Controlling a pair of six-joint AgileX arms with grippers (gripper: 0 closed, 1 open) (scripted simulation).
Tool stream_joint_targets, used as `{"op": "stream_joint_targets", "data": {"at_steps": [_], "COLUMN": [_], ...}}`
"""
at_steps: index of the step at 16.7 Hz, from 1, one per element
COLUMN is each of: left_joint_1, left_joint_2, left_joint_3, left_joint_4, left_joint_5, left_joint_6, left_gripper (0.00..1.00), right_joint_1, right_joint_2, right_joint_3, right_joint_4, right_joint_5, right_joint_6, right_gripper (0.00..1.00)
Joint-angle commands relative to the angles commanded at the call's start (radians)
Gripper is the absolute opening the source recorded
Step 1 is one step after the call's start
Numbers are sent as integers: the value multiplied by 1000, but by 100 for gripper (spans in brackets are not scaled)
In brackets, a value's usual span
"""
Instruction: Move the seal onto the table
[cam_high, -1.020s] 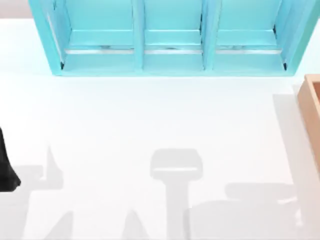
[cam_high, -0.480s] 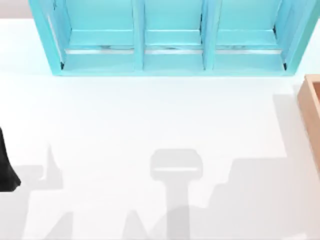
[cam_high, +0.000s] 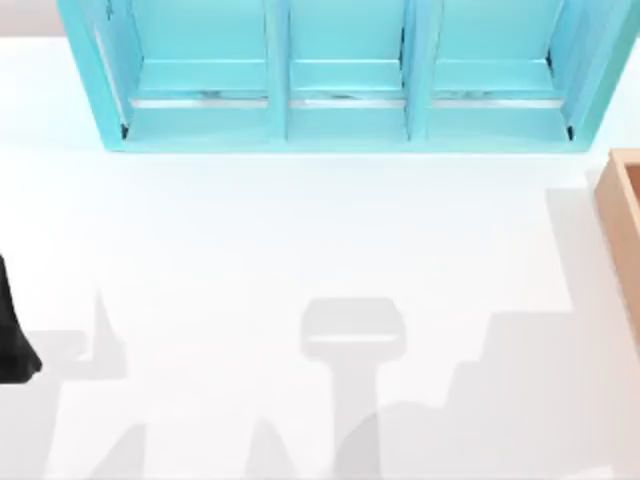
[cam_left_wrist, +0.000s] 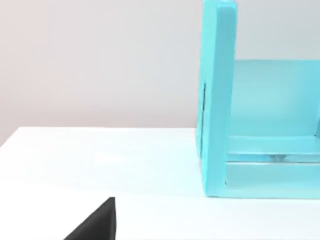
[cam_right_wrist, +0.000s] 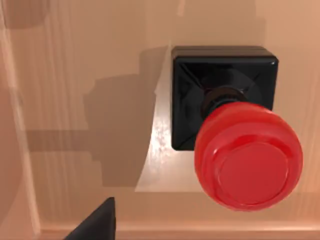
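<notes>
The seal stands upright on the floor of the tan wooden box in the right wrist view, which looks straight down on it. Its black square base is under the round red knob. A black part of my right gripper shows at the view's edge, above the seal and apart from it. The white table spreads across the top view. My left arm is parked at the table's left edge.
A turquoise shelf unit with three bays stands along the back of the table, and its end wall appears in the left wrist view. The wooden box's corner shows at the table's right edge.
The right arm's shadow on the front right of the table has shifted and spread toward the box. The left arm has stayed still.
</notes>
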Motion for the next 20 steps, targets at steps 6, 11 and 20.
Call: {"op": "stream_joint_targets", "data": {"at_steps": [6, 11, 20], "left_joint_1": [0, 0, 0], "left_joint_2": [0, 0, 0], "left_joint_3": [0, 0, 0], "left_joint_4": [0, 0, 0], "left_joint_5": [0, 0, 0], "left_joint_6": [0, 0, 0], "left_gripper": [100, 100, 100], "right_joint_1": [2, 1, 1], "right_joint_2": [58, 70, 70], "right_joint_3": [-213, -250, -250], "right_joint_4": [286, 326, 326], "right_joint_5": [0, 0, 0], "right_joint_6": [2, 2, 2], "right_gripper": [100, 100, 40]}}
